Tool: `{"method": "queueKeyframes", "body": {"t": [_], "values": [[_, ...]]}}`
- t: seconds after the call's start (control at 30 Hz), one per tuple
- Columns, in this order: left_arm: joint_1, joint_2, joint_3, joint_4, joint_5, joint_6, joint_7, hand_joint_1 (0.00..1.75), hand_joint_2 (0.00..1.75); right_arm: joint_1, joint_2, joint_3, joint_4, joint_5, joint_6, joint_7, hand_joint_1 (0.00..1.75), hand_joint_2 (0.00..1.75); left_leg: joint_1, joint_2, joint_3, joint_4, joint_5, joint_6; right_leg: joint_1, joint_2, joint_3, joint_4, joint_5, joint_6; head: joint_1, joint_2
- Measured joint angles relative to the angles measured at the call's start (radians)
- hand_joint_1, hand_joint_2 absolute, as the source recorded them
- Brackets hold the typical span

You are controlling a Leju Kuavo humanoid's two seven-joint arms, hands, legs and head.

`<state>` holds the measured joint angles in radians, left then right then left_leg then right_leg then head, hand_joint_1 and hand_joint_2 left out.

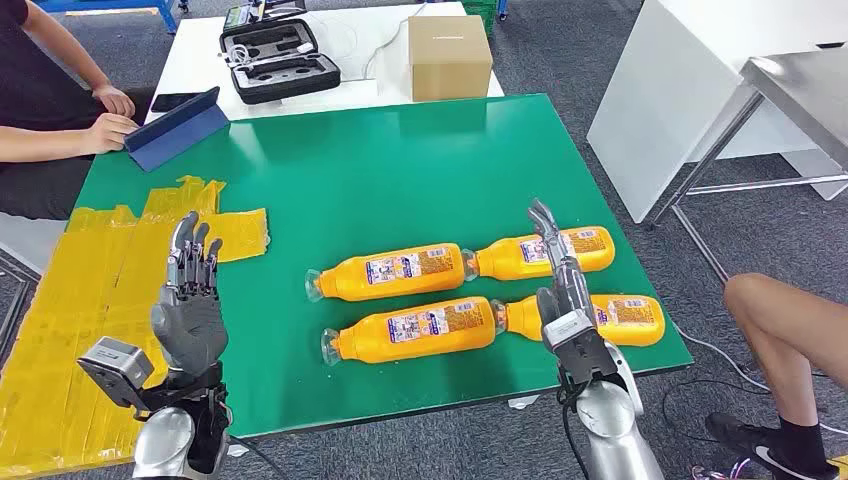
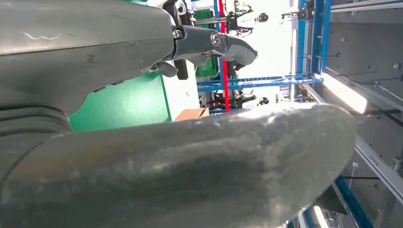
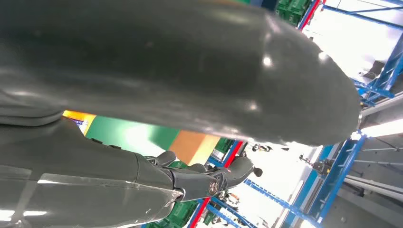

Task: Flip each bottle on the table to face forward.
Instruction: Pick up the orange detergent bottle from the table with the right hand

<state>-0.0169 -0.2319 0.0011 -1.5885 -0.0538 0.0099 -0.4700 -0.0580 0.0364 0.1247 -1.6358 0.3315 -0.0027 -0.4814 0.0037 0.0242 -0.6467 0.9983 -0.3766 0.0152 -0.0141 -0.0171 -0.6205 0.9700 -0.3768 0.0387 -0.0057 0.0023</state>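
We see four orange bottles lying on their sides on the green table [image 1: 330, 170], set in two rows toward its near right part. In the far row, the left bottle [image 1: 390, 272] lies with its clear neck end to the left, and the right bottle [image 1: 545, 252] lies in line with it, the two nearly touching end to end. In the near row, a left bottle [image 1: 415, 328] and a right bottle [image 1: 600, 318] lie the same way, all four showing printed labels upward. Our right hand [image 1: 562, 300] reaches over the right pair, edge-on, its fingers [image 1: 548, 235] straight and extended over the far right bottle, holding nothing; it touches no bottle. Our left hand [image 1: 190, 300] is raised over the table's left part, well apart from the bottles, fingers straight and slightly spread, empty. Beneath it yellow tape [image 1: 110, 290] covers the table's left edge. Farther off, a blue folder [image 1: 178, 132] stands at the table's far left corner beside a seated person's hands [image 1: 110, 118]. Beyond lie a black case [image 1: 278, 58] and a cardboard box [image 1: 449, 57] on a white table [image 1: 200, 55]. Another person's leg [image 1: 790, 330] shows at the right.
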Motion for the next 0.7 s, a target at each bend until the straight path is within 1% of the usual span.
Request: {"method": "queueKeyframes", "body": {"t": [0.4, 0.53, 0.7], "values": [[0.0, 0.0, 0.0, 0.0, 0.0, -0.006, 0.0, 0.0, 0.0, 0.0, -0.005, 0.006, 0.0, 0.001, 0.0, 0.0, 0.0, 0.0, 0.0, 0.0, 0.0, 0.0, 0.0, 0.0, 0.0, 0.0, 0.0, 0.0, 0.0, 0.0, 0.0, 0.0], [0.0, 0.0, 0.0, 0.0, 0.0, -0.009, 0.0, 0.0, 0.0, 0.0, -0.006, 0.01, 0.0, 0.011, 0.0, 0.005, 0.0, 1.75, 0.0, 0.0, 0.0, 0.0, 0.0, 0.0, 0.0, 0.0, 0.0, 0.0, 0.0, 0.0, 0.0, 0.0], [0.0, 0.0, 0.0, 0.0, -0.001, -0.01, 0.0, 0.0, 0.0, -0.004, -0.016, 0.029, 0.011, 0.023, 0.029, 0.041, 0.0, 1.75, 0.0, 0.0, 0.0, 0.0, 0.0, 0.0, 0.0, 0.0, 0.0, 0.0, 0.0, 0.0, 0.0, 0.0]]}}
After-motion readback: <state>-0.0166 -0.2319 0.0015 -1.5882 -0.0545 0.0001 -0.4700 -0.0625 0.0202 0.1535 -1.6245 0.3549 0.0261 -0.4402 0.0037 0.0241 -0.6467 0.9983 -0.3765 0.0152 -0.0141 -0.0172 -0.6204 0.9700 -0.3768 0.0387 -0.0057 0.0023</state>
